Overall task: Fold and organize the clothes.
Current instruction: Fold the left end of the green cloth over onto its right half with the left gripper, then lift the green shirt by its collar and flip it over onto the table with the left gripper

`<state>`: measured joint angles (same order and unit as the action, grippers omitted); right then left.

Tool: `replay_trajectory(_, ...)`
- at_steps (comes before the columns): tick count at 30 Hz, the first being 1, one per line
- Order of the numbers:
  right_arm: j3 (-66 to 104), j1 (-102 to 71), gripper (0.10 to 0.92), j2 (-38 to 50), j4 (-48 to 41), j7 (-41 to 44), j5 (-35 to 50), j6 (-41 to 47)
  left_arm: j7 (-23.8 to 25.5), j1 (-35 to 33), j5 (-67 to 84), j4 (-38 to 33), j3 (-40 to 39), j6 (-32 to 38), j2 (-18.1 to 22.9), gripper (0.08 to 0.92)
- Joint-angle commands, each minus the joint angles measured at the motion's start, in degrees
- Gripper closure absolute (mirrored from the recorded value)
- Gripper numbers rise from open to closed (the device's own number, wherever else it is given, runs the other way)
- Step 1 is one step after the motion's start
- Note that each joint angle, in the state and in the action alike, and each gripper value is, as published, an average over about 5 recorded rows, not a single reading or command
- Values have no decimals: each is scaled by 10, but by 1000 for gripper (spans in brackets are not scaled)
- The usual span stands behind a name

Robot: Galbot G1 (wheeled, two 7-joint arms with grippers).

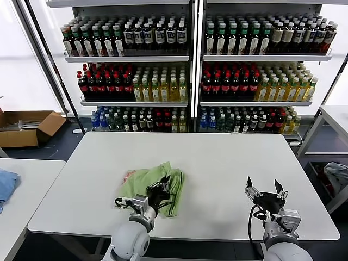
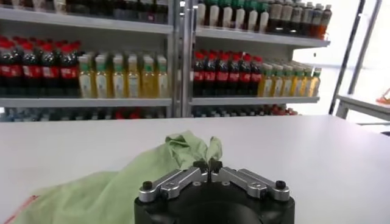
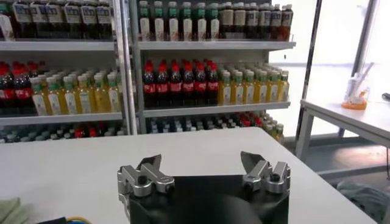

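A blue cloth (image 1: 6,185) is seen on a side table (image 1: 32,179) off the worktop's left edge; not part of the job. On the white worktop (image 1: 217,163), the polo shirt (image 1: 142,182) is bunched in a loose heap near the front edge, left of centre, w/ a bit of red-pink print showing at its left end.

The left gripper (image 1: 159,190) is set on the heap's right portion, fingers closed together on a raised peak of green fabric, as shown in the left wrist view (image 2: 208,165); the fold stands up just beyond the fingertips.

Handling, as judged: the shirt is light, soft & limp, so no shape is kept when lifted; it is likely to drape, slide on the smooth top & drag the rest along. A single pinch is prob. enough to lift, but spreading is better done w/ two holds, e.g. at shoulders or hem corners. Collar & buttons are not made out in the heap.

The right gripper (image 1: 265,191) is held near the front edge, toward the right corner, well apart from the shirt, fingers spread & holding nothing (right wrist view (image 3: 202,164)).
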<state>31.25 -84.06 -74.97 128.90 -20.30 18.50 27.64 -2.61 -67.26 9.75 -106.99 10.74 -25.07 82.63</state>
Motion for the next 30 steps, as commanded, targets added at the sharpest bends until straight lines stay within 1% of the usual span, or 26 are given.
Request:
replay_trajectory(1,0,-7,203,-4,-3,1,-2,-3,24,2,-60,72,-26,17,30,915)
replay_trajectory(5,-5,-2,203,-10,-8,1,-4,-4,31,-11,-63,73,-37,50,29,908)
replay_trajectory(8,-15,7,203,-16,-14,0,-5,-4,42,-32,-43,48,-51,66,25,860)
replay_trajectory(13,-44,30,203,-22,-25,-2,-11,-1,58,-72,26,-12,-69,66,23,716)
replay_trajectory(16,-56,44,203,-23,-31,-2,-12,2,59,-85,103,-75,-67,57,24,630)
replay_trajectory(20,-68,57,203,-21,-44,-2,-12,2,44,-78,197,-176,-45,46,24,517)
replay_trajectory(22,-74,63,203,-19,-49,-2,-12,2,29,-65,213,-207,-20,44,17,456)
replay_trajectory(24,-79,70,203,-18,-52,-2,-11,2,14,-51,207,-214,11,43,4,404)
replay_trajectory(26,-83,77,203,-15,-55,-2,-9,3,3,-39,170,-200,51,43,-16,344)
replay_trajectory(30,-91,88,203,-11,-57,-12,-6,6,-3,-21,106,-132,132,45,-62,235)
